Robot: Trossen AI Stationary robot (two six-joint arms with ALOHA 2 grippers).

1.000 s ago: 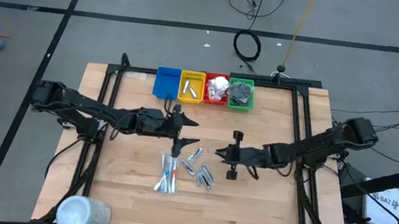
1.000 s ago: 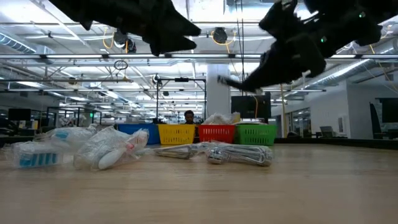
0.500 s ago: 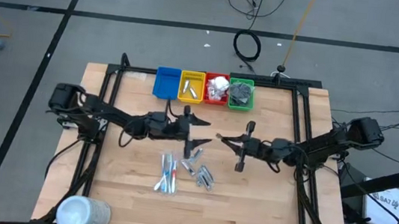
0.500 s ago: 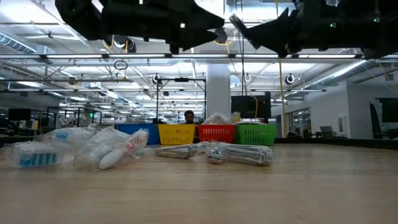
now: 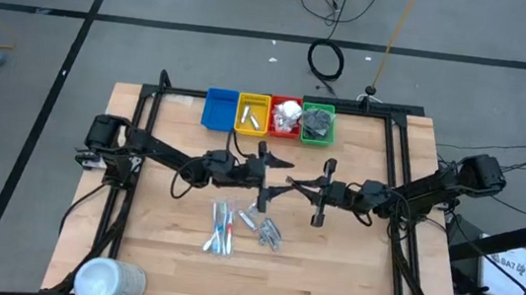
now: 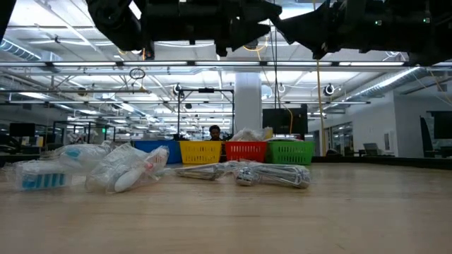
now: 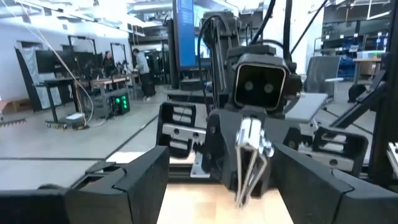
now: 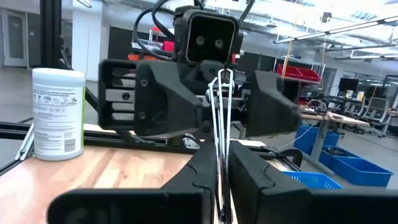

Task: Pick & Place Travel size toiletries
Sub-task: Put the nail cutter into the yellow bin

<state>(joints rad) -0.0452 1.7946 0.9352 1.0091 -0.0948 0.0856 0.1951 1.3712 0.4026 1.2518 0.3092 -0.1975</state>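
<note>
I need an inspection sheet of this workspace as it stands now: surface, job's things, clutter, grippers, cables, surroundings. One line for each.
Surface: wooden table, bare on the right half.
Job's things: sticks and tubes lie loose mid-table; more items sit in the bins at the far edge.
Clutter: white cylinder at the near left corner.
Grippers: right gripper shut on a silvery item, above the table; left gripper open, facing it, fingers either side of the item.
Cables: cable coil on the floor beyond the table.
Surroundings: open hall; a person far behind the bins.
</note>
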